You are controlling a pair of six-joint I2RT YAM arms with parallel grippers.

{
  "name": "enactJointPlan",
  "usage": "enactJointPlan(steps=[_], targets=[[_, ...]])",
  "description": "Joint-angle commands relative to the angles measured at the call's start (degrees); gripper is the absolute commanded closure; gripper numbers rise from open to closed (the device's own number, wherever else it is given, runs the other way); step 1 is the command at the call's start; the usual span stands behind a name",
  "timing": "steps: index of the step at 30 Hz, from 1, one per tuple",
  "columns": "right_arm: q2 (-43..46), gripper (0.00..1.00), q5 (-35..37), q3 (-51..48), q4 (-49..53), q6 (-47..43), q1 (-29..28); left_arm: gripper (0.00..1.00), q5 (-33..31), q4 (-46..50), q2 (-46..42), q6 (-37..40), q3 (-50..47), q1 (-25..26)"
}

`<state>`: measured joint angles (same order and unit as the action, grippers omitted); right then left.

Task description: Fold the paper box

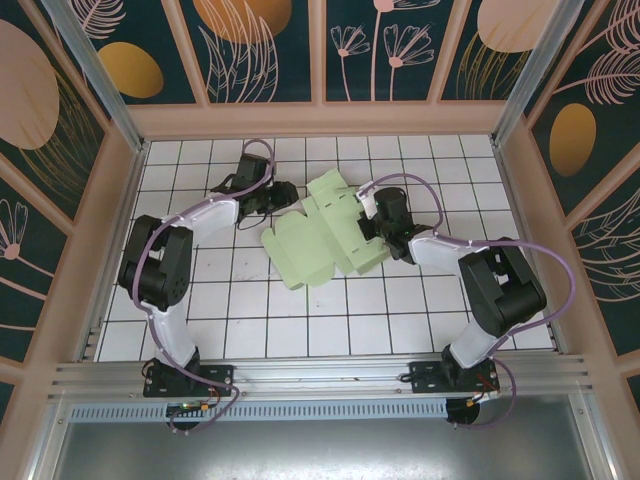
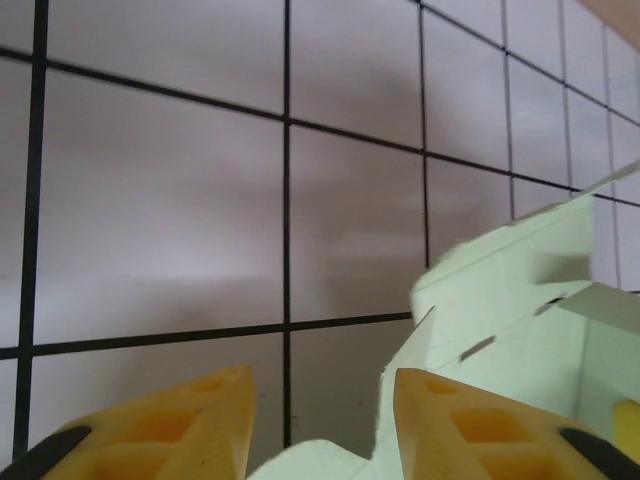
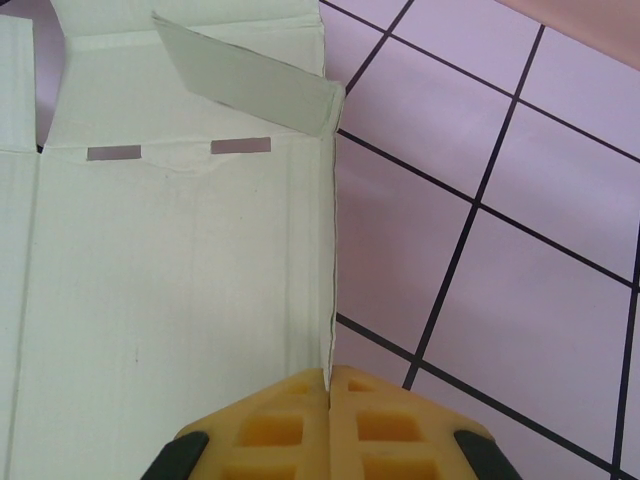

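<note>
**Mint card part-folded, right arm pinching one edge**

The pale mint-green paper box (image 1: 322,238) (image 2: 520,335) (image 3: 170,300), a thin card cut-out with creased flaps, lies spread on the white worktop (image 1: 330,330) of black-lined tiles, near the middle and between the two arms. From above its outline is irregular. Some panels lie flat and others lift off the tiles, though which ones is hard to make out.

The right fingers (image 3: 290,430), yellow with black pads, are pressed together with the card's right-hand edge caught in the seam between them. Ahead of them a narrow flap (image 3: 250,85) stands tilted up from the far corner, beside two small slots (image 3: 240,146) cut through the panel. In the overhead view the right arm (image 1: 440,245) has its dark wrist over the card's right side, covering the grip itself.

The left fingers (image 1: 282,194) (image 2: 180,420) stand apart, holding nothing. A blurred corner of the card lies low between them, cut off by the frame's bottom edge. Whether it touches either finger cannot be told.
</note>
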<state>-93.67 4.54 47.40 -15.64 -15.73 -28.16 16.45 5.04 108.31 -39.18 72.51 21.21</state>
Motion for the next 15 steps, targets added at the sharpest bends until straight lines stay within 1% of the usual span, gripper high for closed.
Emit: enactJointPlan(steps=[1, 7, 10, 15], targets=[[1.4, 1.00, -1.1, 0.3, 0.3, 0.7, 0.2, 0.61, 0.5, 1.4, 1.4, 0.6, 1.4, -0.1], [0.7, 1.00, -2.1, 1.3, 1.1, 0.9, -0.1, 0.62, 3.0, 5.4, 5.8, 3.3, 4.4, -0.1], [0.4, 1.00, -2.2, 1.7, 1.3, 1.0, -0.2, 0.64, 4.5, 5.9, 5.8, 3.2, 4.4, -0.1], [-0.6, 1.00, -2.0, 2.3, 1.9, 0.9, -0.4, 0.64, 10.3, 5.4, 3.7, 3.5, 2.8, -0.1]])
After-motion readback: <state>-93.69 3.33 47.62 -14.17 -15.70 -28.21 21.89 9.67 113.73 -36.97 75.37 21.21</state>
